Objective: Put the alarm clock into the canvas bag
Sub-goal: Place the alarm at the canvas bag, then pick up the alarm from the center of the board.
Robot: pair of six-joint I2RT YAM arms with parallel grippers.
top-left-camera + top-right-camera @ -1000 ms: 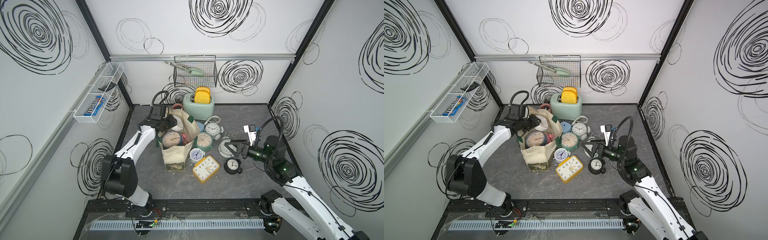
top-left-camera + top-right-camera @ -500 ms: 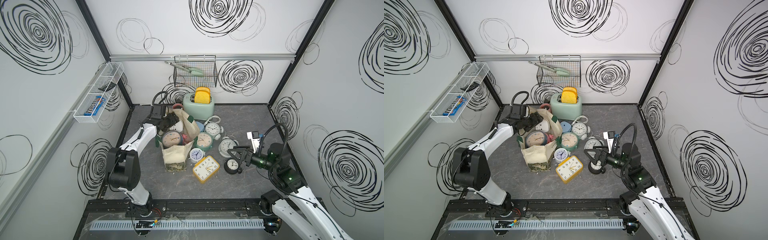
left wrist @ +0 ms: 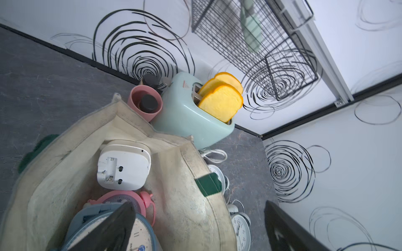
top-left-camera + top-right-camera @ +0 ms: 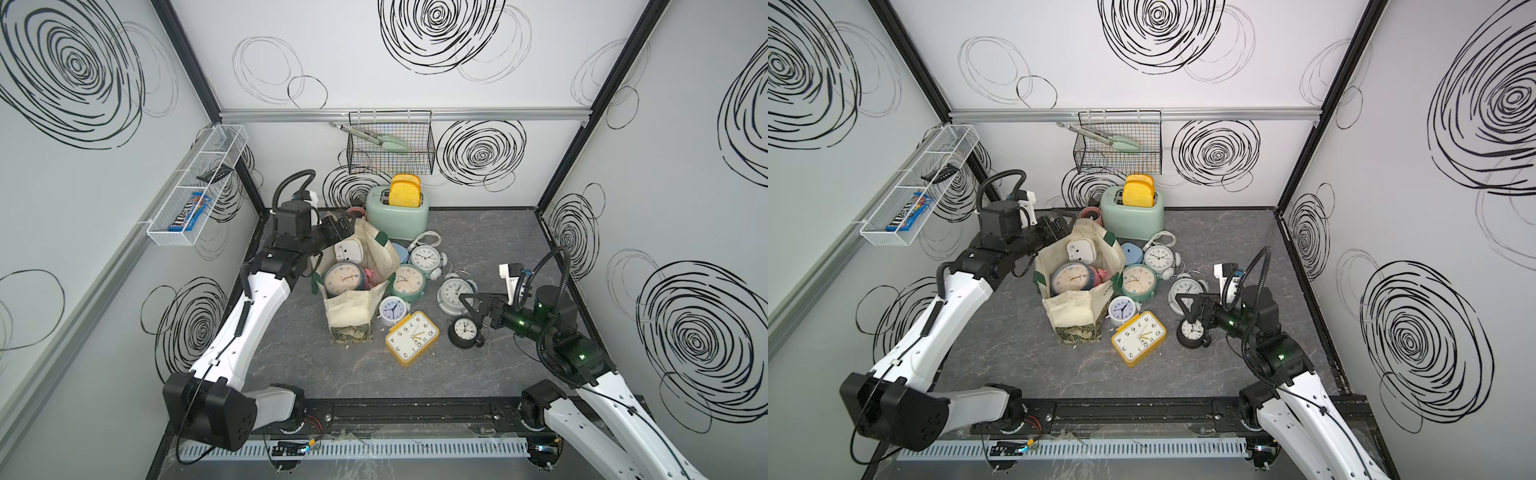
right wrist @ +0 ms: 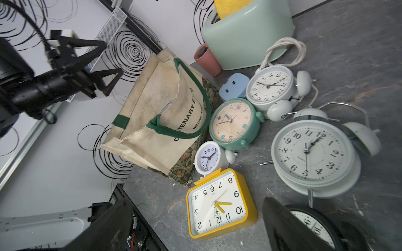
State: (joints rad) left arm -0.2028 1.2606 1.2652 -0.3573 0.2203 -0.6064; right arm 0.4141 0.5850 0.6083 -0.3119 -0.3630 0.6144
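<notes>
Left gripper: fingers spread wide, nothing between them, poised over the 12 o'clock end of the canvas bag. Right gripper: equally wide apart and empty, just above the black alarm clock, out at 4 o'clock from the bag. Bag upright on the grey table, mouth open upward, long axis of the mouth along the 6-to-12 line, narrow leafy-based end toward 6, lettered side toward 3. Inside it: blue-rimmed alarm clock face up nearest 6, pink clock tucked at its 3 o'clock side, white clock back upward toward 12. Black alarm clock flat on the table, dial up, its heading too small to read. Between it and the bag, yellow alarm clock flat, dial up, long axis from 8 to 2, its twelve toward 4 or 5.
</notes>
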